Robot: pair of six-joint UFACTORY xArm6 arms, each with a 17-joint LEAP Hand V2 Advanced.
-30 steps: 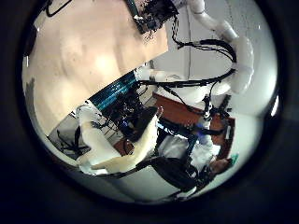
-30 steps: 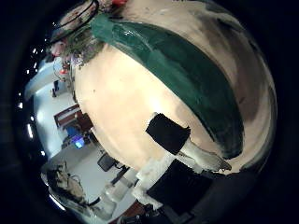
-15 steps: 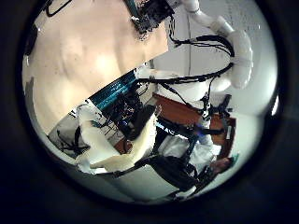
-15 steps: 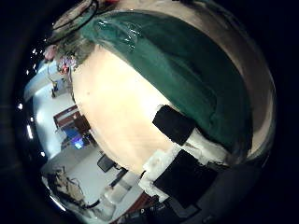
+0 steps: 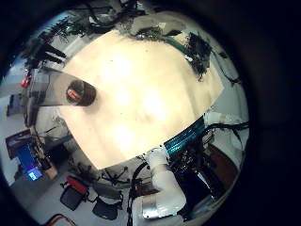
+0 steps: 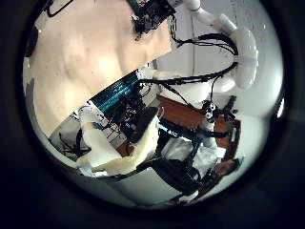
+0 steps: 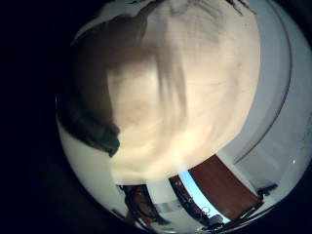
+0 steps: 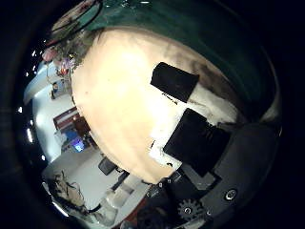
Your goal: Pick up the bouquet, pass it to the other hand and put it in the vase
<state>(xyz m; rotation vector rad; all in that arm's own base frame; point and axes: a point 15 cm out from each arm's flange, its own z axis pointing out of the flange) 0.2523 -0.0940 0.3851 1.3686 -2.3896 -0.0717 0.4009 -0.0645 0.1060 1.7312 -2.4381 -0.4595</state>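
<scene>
The vase (image 5: 75,92), a dark upright cylinder, stands on the table (image 5: 150,94) in the left little finger side palm view. The bouquet's wrap (image 8: 181,11) lies on the table at the rim of the right thumb side palm view, with its flowers (image 8: 63,52) at one end. My right hand (image 8: 205,143) is low over the table next to the wrap, and its fingers (image 8: 175,81) reach over the tabletop without closing round it. A dark end of the wrap (image 7: 93,132) shows in the right little finger side palm view. My left hand (image 6: 114,153) is high above the table, relaxed and holding nothing.
The table's edge (image 5: 212,89) runs near the right hand (image 5: 193,47), far from the vase. In the left thumb side palm view the right hand (image 6: 152,14) and its arm (image 6: 233,43) are at the table's (image 6: 86,48) far side. Chairs (image 5: 80,188) stand on the floor.
My right hand has come down closer to the table. The bouquet's wrap has slid from the middle of its thumb side view to the rim, and the fingers reach further in. The left hand has barely moved.
</scene>
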